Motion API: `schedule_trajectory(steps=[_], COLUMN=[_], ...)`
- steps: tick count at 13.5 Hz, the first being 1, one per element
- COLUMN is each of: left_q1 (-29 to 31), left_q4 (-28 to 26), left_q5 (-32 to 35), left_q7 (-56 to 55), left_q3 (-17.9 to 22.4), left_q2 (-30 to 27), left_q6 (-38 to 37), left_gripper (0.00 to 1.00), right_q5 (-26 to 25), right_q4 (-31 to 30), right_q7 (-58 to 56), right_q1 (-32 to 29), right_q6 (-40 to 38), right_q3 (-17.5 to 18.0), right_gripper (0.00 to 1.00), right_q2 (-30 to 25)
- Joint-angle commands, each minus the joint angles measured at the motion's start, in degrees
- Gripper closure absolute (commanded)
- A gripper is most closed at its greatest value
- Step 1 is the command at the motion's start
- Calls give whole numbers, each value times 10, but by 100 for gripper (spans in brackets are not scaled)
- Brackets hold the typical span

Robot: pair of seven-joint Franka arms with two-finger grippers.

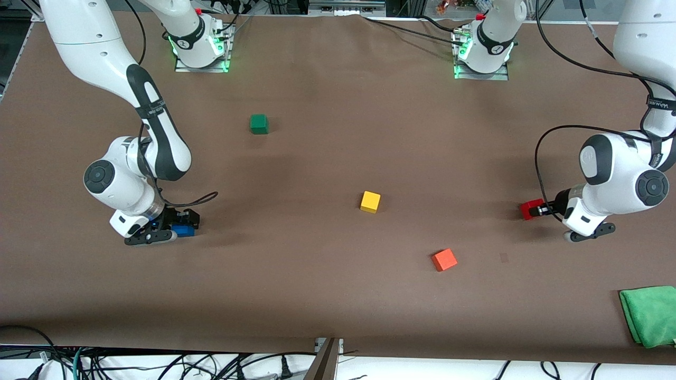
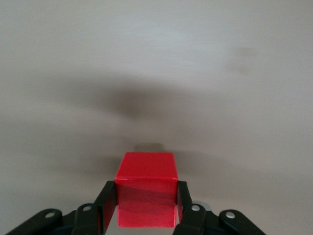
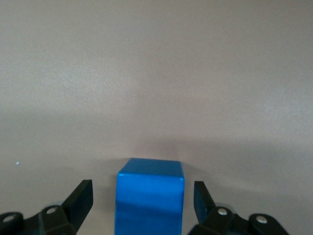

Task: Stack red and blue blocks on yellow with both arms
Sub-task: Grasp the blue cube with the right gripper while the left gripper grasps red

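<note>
The red block [image 1: 531,209] is at the left arm's end of the table, with my left gripper [image 1: 540,210] shut on it. In the left wrist view both pads press the sides of the red block [image 2: 146,188]. At the right arm's end, the blue block [image 1: 184,230] rests on the table between the fingers of my right gripper [image 1: 177,229]. That gripper is open: the right wrist view shows a gap on each side of the blue block [image 3: 149,196]. The yellow cube [image 1: 370,201] sits alone near the middle of the table.
An orange-red cube [image 1: 444,259] lies nearer the front camera than the yellow one, toward the left arm's end. A green cube [image 1: 259,123] sits closer to the bases. A folded green cloth [image 1: 649,314] lies at the table's near corner below the left arm.
</note>
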Motion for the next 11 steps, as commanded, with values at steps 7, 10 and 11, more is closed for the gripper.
schedule_trajectory(steps=[7, 10, 11], left_q1=[-203, -251, -272], left_q4=[125, 135, 153], left_q5=[15, 13, 14], left_q7=[-85, -100, -121], left_q3=[-60, -59, -56], left_q2=[6, 32, 47], left_q6=[-61, -57, -54], left_gripper=[92, 92, 92], right_q5=[9, 11, 15], right_q4=[23, 37, 58], right_q7=[-53, -51, -44], right_q1=[-4, -3, -1], right_q6=[-2, -33, -76], right_q3=[3, 3, 3], right_gripper=[52, 75, 78], right_q2=[16, 13, 10])
